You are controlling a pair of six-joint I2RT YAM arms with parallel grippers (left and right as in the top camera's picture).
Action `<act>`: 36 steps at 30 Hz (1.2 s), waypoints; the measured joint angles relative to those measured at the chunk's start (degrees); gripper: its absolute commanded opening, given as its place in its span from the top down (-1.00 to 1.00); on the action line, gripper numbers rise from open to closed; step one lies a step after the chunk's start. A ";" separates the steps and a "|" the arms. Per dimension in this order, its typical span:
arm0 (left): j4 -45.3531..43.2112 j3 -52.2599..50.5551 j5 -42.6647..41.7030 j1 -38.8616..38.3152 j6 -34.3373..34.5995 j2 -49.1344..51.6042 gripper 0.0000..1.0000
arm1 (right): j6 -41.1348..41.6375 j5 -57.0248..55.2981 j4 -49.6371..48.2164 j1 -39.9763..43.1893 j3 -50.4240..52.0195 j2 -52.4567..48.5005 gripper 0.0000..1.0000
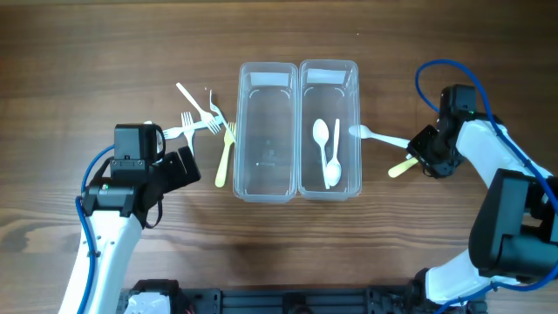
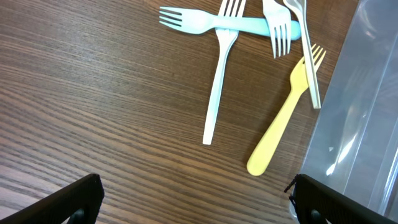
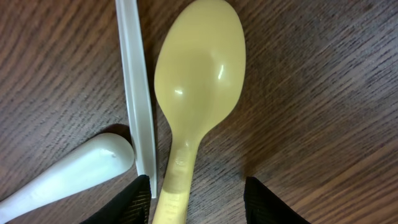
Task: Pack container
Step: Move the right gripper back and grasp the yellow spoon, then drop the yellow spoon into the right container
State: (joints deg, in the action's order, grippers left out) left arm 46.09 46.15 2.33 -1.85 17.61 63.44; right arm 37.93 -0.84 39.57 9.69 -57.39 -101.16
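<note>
Two clear containers stand side by side: the left one [image 1: 264,131] is empty, the right one [image 1: 330,131] holds two white spoons [image 1: 328,153]. My right gripper [image 1: 427,157] is open and low over a yellow spoon [image 1: 399,168]. In the right wrist view its fingers [image 3: 199,202] straddle the yellow spoon's [image 3: 199,68] handle, which lies close to the left finger. A white spoon [image 1: 377,135] lies beside it. My left gripper [image 1: 179,170] is open and empty over bare table [image 2: 196,205], below the forks.
Left of the containers lie a yellow fork [image 2: 283,118], a light blue fork [image 2: 230,23] and white forks [image 2: 217,87], crossing each other. A white utensil handle [image 3: 135,93] and a white rounded end [image 3: 74,174] lie left of the yellow spoon.
</note>
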 measured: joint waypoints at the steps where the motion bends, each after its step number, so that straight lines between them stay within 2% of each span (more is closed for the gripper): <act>1: 0.00 0.00 0.00 0.00 0.00 0.00 -0.99 | 0.00 0.00 -0.07 0.00 0.00 0.00 0.06; 3: 0.00 0.00 0.00 0.00 0.00 0.00 -0.99 | 0.00 0.00 -0.33 0.02 0.17 0.00 0.21; 8: 0.00 0.00 0.00 0.00 0.00 0.00 -1.00 | 0.13 -0.04 -4.02 0.02 3.23 0.85 0.29; 10: 0.00 0.00 0.00 0.00 0.00 0.00 -0.99 | 0.22 -0.20 -5.07 0.02 4.28 1.60 0.55; 18: 0.00 0.00 0.00 0.00 0.00 0.00 -1.00 | 0.44 -0.94 -4.24 0.28 4.59 1.75 0.89; 24: 0.02 0.00 0.00 0.00 0.00 0.00 -1.00 | -2.80 -0.04 -2.80 0.28 6.73 4.50 0.90; 29: 0.00 0.00 0.00 0.00 0.00 0.00 -0.99 | -9.03 5.25 -2.51 -0.42 7.52 18.27 0.91; 32: 0.00 0.00 0.00 0.00 0.00 0.00 -1.00 | -13.20 11.78 -3.21 -4.20 7.21 29.29 0.91; 36: 0.00 0.00 0.00 0.00 0.02 0.00 -1.00 | -21.05 21.51 -7.30 -13.18 6.25 35.95 0.92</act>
State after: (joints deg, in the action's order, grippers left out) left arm 46.09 46.15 2.33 -1.85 17.63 63.44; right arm 16.88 20.67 32.27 -3.49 -51.13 -65.21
